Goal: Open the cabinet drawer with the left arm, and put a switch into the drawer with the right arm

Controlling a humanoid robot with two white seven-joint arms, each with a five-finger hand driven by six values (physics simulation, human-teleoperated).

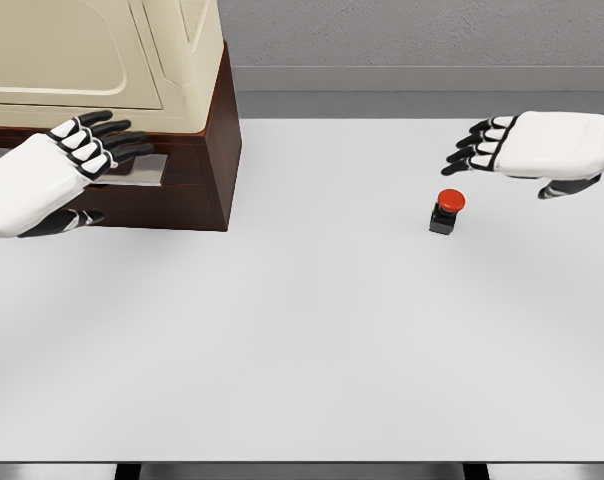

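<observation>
A switch [447,211] with a red round button on a small black base stands on the white table [302,340], right of the middle. My right hand [487,150] hovers just above and right of it, fingers spread, holding nothing. At the far left stands the cabinet [197,130], cream doors above a dark brown base; the drawer front with a silver handle [147,172] looks shut. My left hand [102,145] is in front of that drawer, fingers stretched toward the handle, holding nothing.
A grey wall runs along the back of the table. The table's front edge shows at the bottom of the view, with dark floor below it.
</observation>
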